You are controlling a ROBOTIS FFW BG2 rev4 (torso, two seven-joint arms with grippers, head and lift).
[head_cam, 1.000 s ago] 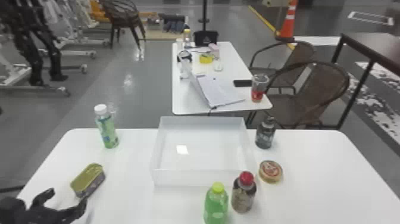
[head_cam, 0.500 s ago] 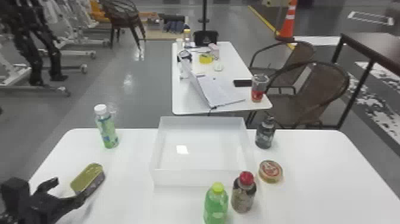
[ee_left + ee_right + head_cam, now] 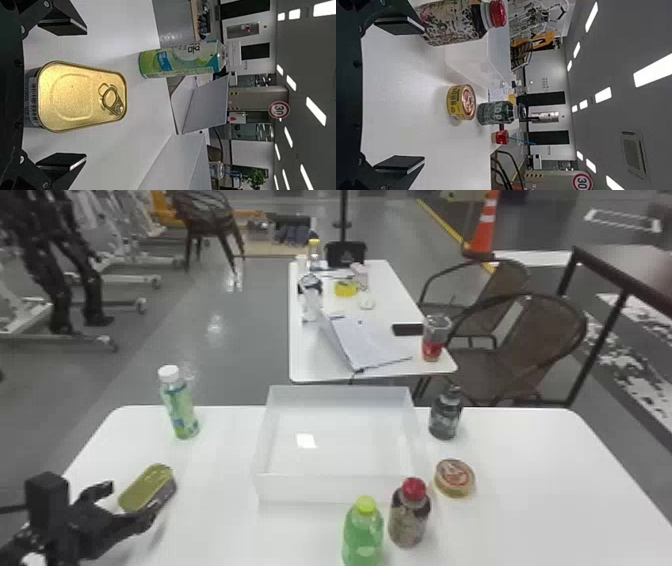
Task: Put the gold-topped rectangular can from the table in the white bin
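In the head view my left gripper (image 3: 125, 501) stands open at the table's left side, with the gold-topped can (image 3: 147, 487) just at its fingertips. The left wrist view has the can (image 3: 81, 97) between the spread fingers of the left gripper (image 3: 85, 94), touching neither. The white bin (image 3: 330, 489) sits mid-table, to the can's right. My right gripper (image 3: 423, 95) is open over the right part of the table, with nothing between its fingers.
A green bottle with white cap (image 3: 181, 410) stands behind the can. Near the bin are a green bottle (image 3: 363, 535), a red-capped bottle (image 3: 409, 517), a dark bottle (image 3: 445, 415) and a round can (image 3: 454, 477).
My left gripper has moved forward and to the right, up to the can, staying open. The can and the bin have kept their places.
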